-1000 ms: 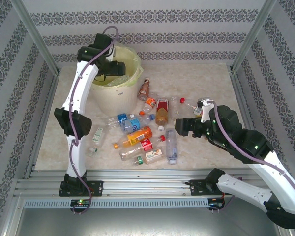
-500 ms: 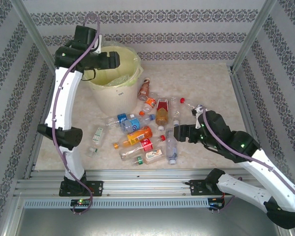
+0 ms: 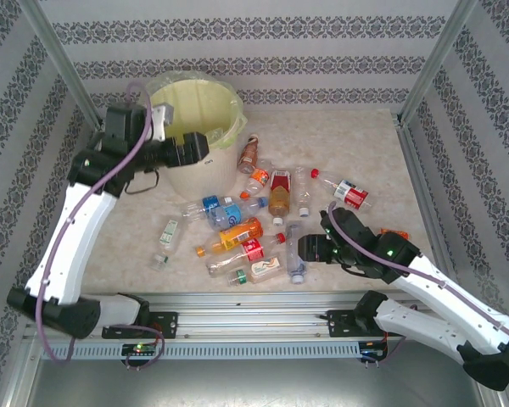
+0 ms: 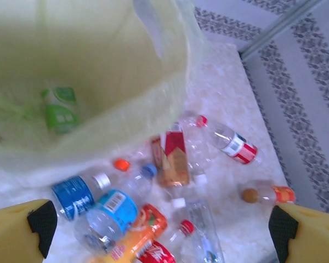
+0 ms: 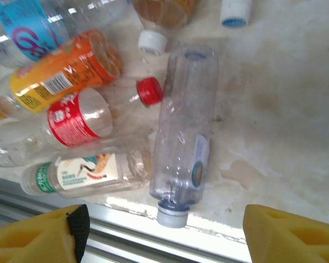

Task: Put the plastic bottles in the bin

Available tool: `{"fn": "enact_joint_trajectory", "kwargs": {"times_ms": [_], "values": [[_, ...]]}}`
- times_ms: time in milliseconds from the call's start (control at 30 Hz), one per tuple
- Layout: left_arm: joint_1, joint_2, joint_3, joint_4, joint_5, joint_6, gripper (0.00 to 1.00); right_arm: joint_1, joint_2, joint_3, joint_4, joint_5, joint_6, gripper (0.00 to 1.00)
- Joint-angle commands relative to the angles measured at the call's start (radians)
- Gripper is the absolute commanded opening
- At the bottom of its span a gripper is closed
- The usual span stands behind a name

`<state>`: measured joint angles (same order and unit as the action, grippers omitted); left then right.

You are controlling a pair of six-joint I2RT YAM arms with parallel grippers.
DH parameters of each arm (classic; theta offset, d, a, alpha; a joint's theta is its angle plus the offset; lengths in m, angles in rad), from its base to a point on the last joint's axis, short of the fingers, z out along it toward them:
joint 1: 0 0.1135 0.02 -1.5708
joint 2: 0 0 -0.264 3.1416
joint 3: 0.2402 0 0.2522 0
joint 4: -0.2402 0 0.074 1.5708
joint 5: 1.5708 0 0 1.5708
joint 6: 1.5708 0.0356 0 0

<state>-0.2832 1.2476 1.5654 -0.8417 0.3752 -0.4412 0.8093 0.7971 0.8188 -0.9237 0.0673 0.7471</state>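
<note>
The pale yellow bin (image 3: 231, 110) stands at the back left; the left wrist view shows a green-labelled bottle (image 4: 59, 109) lying inside its bag (image 4: 98, 66). Several plastic bottles (image 3: 250, 229) lie scattered mid-table, and a red-labelled one (image 3: 349, 194) lies apart to the right. My left gripper (image 3: 198, 147) hangs open and empty at the bin's near rim (image 4: 164, 244). My right gripper (image 3: 309, 248) is open, low over a clear grey-capped bottle (image 5: 186, 126) by the table's front edge, with its yellow fingers (image 5: 288, 233) either side of the cap end.
A metal rail (image 3: 254, 298) runs along the near table edge just beyond the grey cap (image 5: 171, 217). Patterned walls and frame posts (image 3: 428, 64) close the workspace. Bare table lies at the back right (image 3: 356, 140).
My left arm has swung back from above the bin toward the near left, gripper now higher by the rim. My right gripper has moved nearer and lower, over the clear bottle.
</note>
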Motion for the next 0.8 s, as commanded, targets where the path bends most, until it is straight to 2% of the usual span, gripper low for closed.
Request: {"fn": "enact_joint_trajectory", "kwargs": {"times_ms": [0,133,300,567,767], "values": [[-0.059,-0.129,-0.148,0.172,0.033,-0.086,1.0,0.028,-0.007,-0.055,0.035,0.022,0.072,0.72],[-0.129,-0.277,-0.334,0.264,0.029,-0.16,1.0,0.074,-0.003,-0.119,0.067,0.027,0.125,0.67],[-0.19,-0.386,-0.531,0.375,0.054,-0.247,1.0,0.16,0.052,-0.159,0.081,0.055,0.19,0.66],[-0.278,-0.406,-0.704,0.571,0.07,-0.358,1.0,0.286,0.079,-0.245,0.138,0.103,0.331,0.62],[-0.351,-0.369,-0.736,0.647,0.028,-0.352,1.0,0.323,0.081,-0.303,0.193,0.103,0.394,0.6]]}}
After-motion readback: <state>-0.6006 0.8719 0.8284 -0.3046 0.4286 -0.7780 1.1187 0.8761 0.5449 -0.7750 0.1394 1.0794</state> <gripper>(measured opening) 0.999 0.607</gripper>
